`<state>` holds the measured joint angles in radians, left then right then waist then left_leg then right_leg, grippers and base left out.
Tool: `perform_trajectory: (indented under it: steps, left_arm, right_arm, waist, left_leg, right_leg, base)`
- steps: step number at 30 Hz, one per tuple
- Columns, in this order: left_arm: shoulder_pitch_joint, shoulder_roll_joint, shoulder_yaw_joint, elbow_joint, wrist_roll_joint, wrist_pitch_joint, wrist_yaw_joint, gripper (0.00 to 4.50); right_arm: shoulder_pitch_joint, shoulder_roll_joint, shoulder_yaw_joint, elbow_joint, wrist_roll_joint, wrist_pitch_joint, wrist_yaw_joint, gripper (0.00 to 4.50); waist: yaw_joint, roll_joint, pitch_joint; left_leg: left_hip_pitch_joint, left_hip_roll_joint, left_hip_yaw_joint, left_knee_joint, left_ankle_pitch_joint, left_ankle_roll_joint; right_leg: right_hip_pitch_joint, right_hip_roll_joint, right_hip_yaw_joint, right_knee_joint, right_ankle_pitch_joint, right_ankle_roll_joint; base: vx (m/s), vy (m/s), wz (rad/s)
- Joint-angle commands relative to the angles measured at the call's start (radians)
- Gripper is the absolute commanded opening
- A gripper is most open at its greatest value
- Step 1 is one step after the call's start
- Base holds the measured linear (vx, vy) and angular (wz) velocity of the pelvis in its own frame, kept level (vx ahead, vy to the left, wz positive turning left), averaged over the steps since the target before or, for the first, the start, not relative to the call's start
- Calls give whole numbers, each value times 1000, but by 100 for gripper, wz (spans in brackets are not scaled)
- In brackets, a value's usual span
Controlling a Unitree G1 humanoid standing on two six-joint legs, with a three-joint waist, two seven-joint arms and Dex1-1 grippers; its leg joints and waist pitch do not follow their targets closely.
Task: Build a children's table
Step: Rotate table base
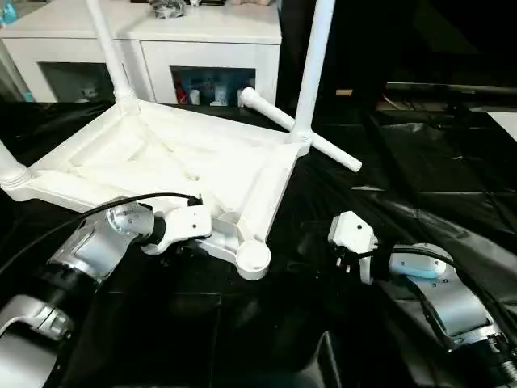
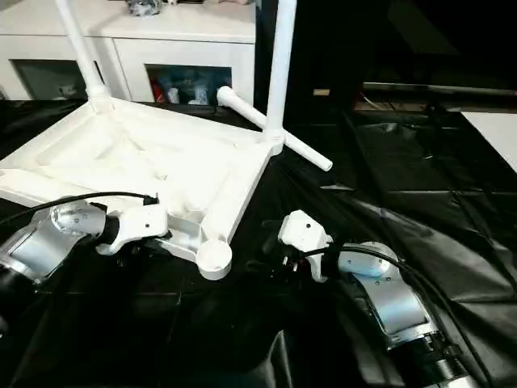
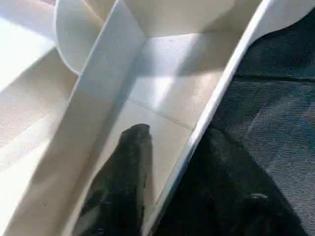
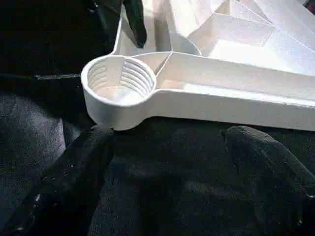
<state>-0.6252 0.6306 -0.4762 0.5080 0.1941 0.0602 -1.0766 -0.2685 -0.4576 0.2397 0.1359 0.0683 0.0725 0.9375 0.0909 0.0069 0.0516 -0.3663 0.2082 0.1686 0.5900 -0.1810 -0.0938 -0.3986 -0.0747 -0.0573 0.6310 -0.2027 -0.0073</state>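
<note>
Black sheeting (image 1: pixel 452 170) under upturned white ribbed tabletop (image 1: pixel 161 158), legs (image 1: pixel 313 69) upright at 12, threaded socket (image 1: pixel 254 257) empty. Left gripper (image 3: pixel 172 162) pinching its rim; right gripper (image 4: pixel 167 162) spread, at 3.

I see black plastic sheeting (image 1: pixel 420 170) across the frame, white cabinet (image 1: pixel 161 40) upper left, maybe toys behind its glass.

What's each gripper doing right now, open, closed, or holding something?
Left gripper: its fingers straddle the tabletop rim near the empty corner socket.
Right gripper: open, holding nothing.
</note>
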Motion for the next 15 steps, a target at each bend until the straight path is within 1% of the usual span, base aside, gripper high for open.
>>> perform_trajectory:
  steps: [1, 2, 3, 4, 6, 8, 9, 11, 12, 13, 15]
  left_arm:
    - [-9, -8, -2, 35, 18, 2, 20, 158]
    - [-10, -10, -1, 38, 18, 1, 21, 150]
    - [-11, -15, 3, 40, 11, 15, 14, 146]
    - [-10, -16, 6, 30, 2, 46, -5, 145]
    - [-5, -13, 7, 14, -2, 77, -21, 135]
    - [6, -5, 10, -8, -2, 119, -38, 125]
    - [9, -2, 12, -14, -2, 130, -42, 122]
    - [17, 2, 18, -25, -1, 150, -44, 112]
    - [36, 9, 31, -50, -4, 188, -43, 108]
    - [44, 12, 36, -60, -5, 202, -42, 105]
    - [60, 20, 42, -85, -6, 231, -40, 99]
  right_arm:
    - [-3, -10, 4, -20, -4, 6, 6, 401]
    - [-4, -10, 4, -19, -3, 6, 6, 401]
    - [-6, -11, 7, -16, -6, 4, 8, 401]
    - [-8, -13, 9, -11, -10, 2, 10, 401]
    - [-10, -13, 11, -9, -11, 0, 11, 401]
    - [-13, -10, 12, -6, -12, 0, 8, 401]
    - [-13, -9, 13, -5, -12, 1, 7, 401]
    - [-13, -8, 14, -5, -12, 2, 6, 401]
    - [-11, -5, 17, -7, -12, 4, 3, 401]
    - [-10, -4, 17, -7, -12, 4, 2, 401]
    - [-7, -2, 19, -8, -12, 5, 1, 401]
  waist:
    - [3, 9, -65]
    - [4, 9, -65]
    - [3, 3, -65]
    - [5, 6, -65]
    - [2, 4, -65]
    - [-1, 5, -65]
    - [-1, 6, -66]
    - [-2, 5, -67]
    - [-2, 6, -68]
    - [-3, 5, -67]
    - [-5, 6, -66]
  left_leg:
    - [9, 14, -3, -65, -212, 10]
    - [8, 14, -3, -65, -211, 10]
    - [8, 15, -3, -66, -213, 11]
    - [8, 15, -3, -66, -211, 11]
    - [3, 14, -4, -67, -199, 11]
    - [3, 14, -4, -67, -193, 12]
    - [3, 14, -4, -66, -189, 14]
    - [3, 14, -3, -64, -171, 20]
    - [3, 14, -3, -64, -167, 20]
    - [1, 14, -4, -64, -162, 24]
    - [3, 14, -3, -64, -171, 26]
  right_leg:
    - [55, -55, 42, -75, -109, -218]
    - [55, -55, 42, -75, -113, -216]
    - [54, -55, 42, -77, -123, -213]
    - [54, -57, 43, -76, -133, -211]
    - [58, -57, 42, -75, -138, -206]
    - [57, -57, 42, -75, -142, -203]
    - [56, -57, 42, -75, -136, -205]
    - [56, -54, 43, -72, -93, -217]
    - [57, -55, 43, -69, -79, -221]
    - [57, -54, 42, -68, -68, -226]
    - [56, -53, 42, -69, -77, -227]
  base:
    - [0, 0, 0]
    - [0, 0, 0]
    - [0, 0, 0]
    - [0, 0, 0]
    - [0, 0, 0]
    - [0, 0, 0]
    - [0, 0, 0]
    - [0, 0, 0]
    - [0, 0, 0]
    - [0, 0, 0]
    - [0, 0, 0]
